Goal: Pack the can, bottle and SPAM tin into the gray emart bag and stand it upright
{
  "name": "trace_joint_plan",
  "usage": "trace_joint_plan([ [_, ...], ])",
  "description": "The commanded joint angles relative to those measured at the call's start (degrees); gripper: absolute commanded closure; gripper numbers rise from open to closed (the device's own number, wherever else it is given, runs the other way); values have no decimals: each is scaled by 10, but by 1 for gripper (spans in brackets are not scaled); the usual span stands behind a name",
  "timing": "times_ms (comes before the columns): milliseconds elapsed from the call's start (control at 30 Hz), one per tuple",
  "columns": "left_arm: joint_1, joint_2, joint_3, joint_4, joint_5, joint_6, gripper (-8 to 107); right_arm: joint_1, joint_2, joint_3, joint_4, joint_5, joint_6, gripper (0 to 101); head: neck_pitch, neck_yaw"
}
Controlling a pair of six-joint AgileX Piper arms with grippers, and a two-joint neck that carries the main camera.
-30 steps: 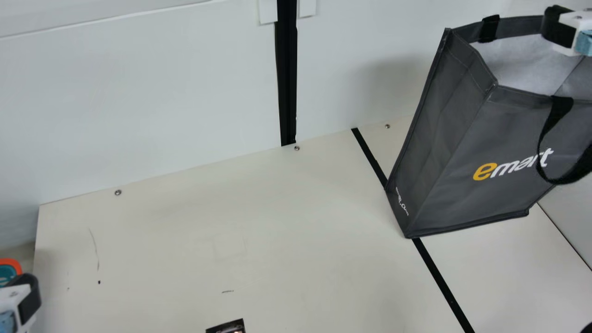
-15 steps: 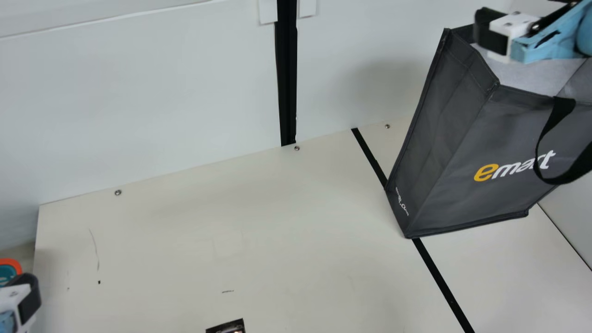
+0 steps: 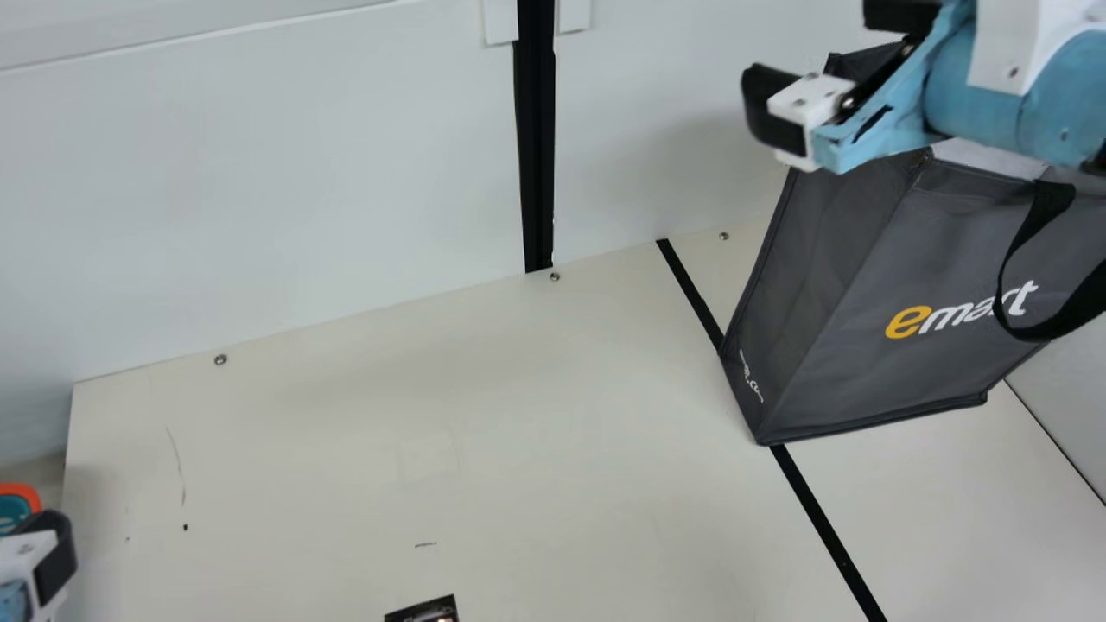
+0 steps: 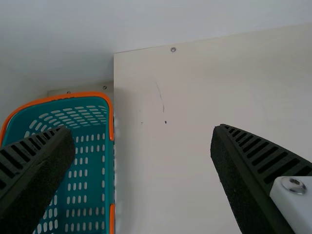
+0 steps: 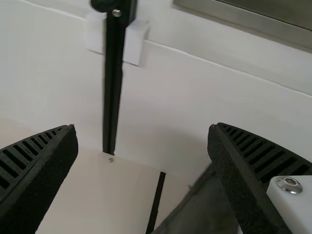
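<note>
While the right tool (image 3: 825,56) points leftward above the upright gray emart bag (image 3: 864,285), fingers spread, the left tool (image 3: 39,561) hangs near a teal basket (image 4: 68,95), also spread. Behind the cream bench (image 3: 389,432) rises a white wall (image 3: 302,173).

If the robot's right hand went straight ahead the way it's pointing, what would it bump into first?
Probably the white wall: the right gripper seems to point at it, though I can't tell how far off it is.
</note>
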Motion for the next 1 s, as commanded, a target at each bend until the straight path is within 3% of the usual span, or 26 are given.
trace_joint_plan([
  [0,0,0,0,0,0,0,9,27,-7,21,-5,-6,3,6,-13,0],
  [400,0,0,0,0,0,0,9,117,-55,153,-26,-49,37,6,-13,0],
  [967,0,0,0,0,0,0,9,148,-99,300,-32,-88,127,6,-13,0],
])
